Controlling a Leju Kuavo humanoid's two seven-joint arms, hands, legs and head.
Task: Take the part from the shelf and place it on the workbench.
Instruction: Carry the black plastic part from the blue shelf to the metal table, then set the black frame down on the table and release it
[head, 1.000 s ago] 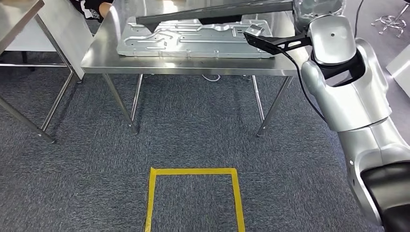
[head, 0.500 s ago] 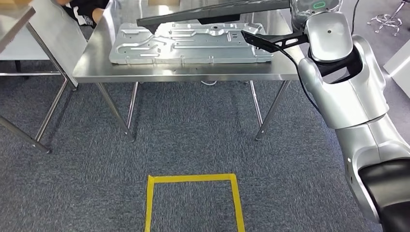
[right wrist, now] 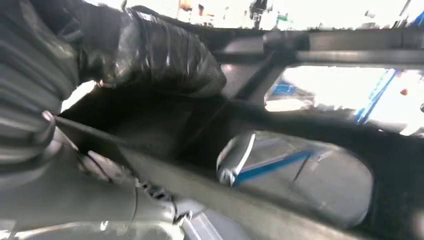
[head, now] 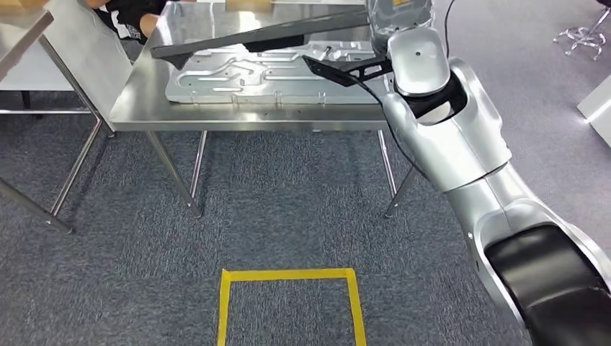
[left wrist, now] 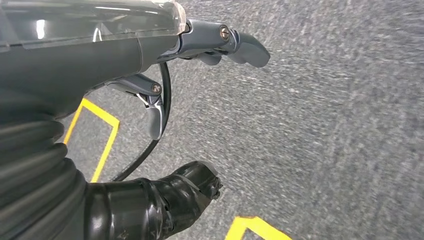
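Scene: A humanoid robot is standing on grey carpet, facing a steel workbench [head: 144,112], with a square of yellow floor tape [head: 288,275] lying between its feet and the bench.

Part being carried: A long, dark, flat part [head: 259,34] is hanging tilted in the air above the bench top, its far end reaching toward the bench's left edge and sitting lower than the held end. It is not yet resting on anything.

Right hand: The right hand [right wrist: 150,50] is grasping the dark part near its right end; from the wrist camera the thumb is lying over the part's dark frame. Holding one end is likely what is leaving the long part sloped.

Right arm: The silver right arm [head: 447,137] is reaching forward over the bench's right front corner, apparently to bring the load over the surface.

Left hand: The left hand [left wrist: 165,100] is hanging over the carpet, released, fingers apart and gripping nothing.

Already on the bench: A pale stamped metal panel [head: 266,76] is lying flat on the bench, directly below the dark part.

Bystander: A person's leg [head: 137,18] is showing beyond the bench's far left corner.

Stage, as I judge it: Carrying is nearly over; setting down is remaining.
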